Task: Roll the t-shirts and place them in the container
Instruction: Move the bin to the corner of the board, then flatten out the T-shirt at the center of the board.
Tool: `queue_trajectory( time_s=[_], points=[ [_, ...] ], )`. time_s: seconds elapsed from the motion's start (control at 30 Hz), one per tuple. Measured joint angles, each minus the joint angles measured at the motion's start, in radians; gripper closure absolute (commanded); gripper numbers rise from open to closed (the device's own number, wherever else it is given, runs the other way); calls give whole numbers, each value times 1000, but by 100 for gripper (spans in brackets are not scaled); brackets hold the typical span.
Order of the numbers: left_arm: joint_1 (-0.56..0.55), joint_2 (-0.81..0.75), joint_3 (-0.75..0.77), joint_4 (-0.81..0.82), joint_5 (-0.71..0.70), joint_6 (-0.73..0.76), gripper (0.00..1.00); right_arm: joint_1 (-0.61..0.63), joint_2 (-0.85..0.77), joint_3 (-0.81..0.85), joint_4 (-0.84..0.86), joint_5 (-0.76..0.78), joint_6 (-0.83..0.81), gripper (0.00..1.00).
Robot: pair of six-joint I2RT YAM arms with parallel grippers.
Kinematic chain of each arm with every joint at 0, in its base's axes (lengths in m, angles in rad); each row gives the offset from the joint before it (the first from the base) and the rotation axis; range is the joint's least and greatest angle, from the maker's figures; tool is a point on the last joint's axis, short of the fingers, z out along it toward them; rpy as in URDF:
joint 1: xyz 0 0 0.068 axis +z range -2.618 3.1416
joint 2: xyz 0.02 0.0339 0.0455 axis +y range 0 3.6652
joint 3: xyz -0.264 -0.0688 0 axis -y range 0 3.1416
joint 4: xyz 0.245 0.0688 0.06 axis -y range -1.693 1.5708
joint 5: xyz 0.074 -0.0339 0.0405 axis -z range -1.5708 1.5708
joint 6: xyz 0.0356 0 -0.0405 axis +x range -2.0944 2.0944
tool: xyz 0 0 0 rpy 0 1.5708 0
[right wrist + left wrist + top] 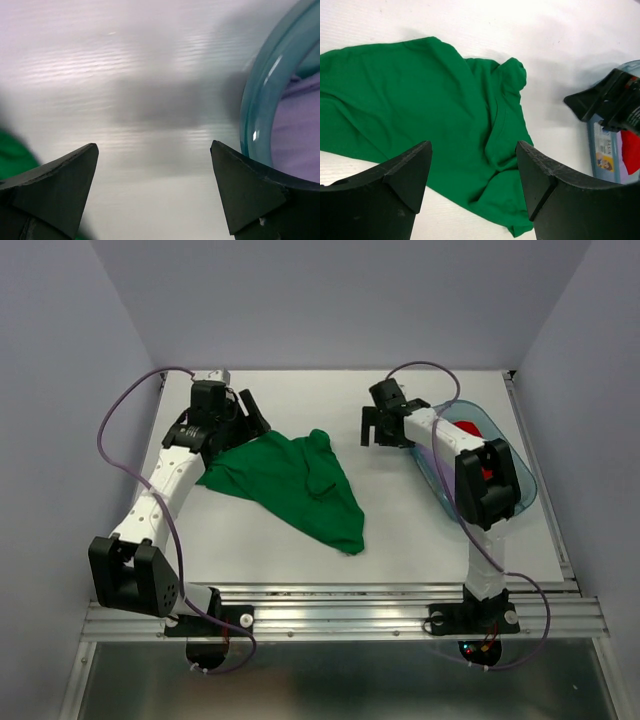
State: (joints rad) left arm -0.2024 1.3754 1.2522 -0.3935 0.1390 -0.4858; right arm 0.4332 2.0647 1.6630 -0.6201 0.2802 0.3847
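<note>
Overhead view: a green t-shirt (pixel 290 485) is lying crumpled and unrolled on the white tabletop (pixel 280 565), left of centre. The left gripper (pixel 248 415) is hovering by its far left edge, jaws spread and holding nothing, probably lining up to straighten the cloth. The right gripper (pixel 378 426) is hanging between the shirt and a clear bin (pixel 527 485) on the right, which is holding a red t-shirt (pixel 470 428).

Left wrist view: the jaws are framing the green cloth without touching it.

Right wrist view: the jaws are gaping, empty, over the tabletop. A lilac t-shirt (pixel 300 145) is showing inside the bin's rim.
</note>
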Motion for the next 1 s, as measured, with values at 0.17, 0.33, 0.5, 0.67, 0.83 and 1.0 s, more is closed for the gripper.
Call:
queue_trajectory(
  time_s=[0.17, 0.33, 0.5, 0.67, 0.83, 1.0],
  points=[
    [0, 0, -31, -1, 2, 0, 21, -116, -10, -36, -2, 56, -2, 0],
    [0, -2, -56, 7, 3, -1, 21, -138, -42, -83, 2, 58, -3, 0],
    [0, -4, -111, 7, -13, -8, 23, -89, -161, -196, 35, -42, 1, 0],
    [1, -4, -147, 8, -44, -19, 26, 53, -291, -305, 106, -128, 13, 0],
    [11, 2, -159, 13, -93, -36, 36, 203, -339, -379, 155, -222, 39, 0],
    [92, -36, -266, 61, -113, -74, 28, 300, -344, -457, 183, -270, 68, 6]
  ],
)
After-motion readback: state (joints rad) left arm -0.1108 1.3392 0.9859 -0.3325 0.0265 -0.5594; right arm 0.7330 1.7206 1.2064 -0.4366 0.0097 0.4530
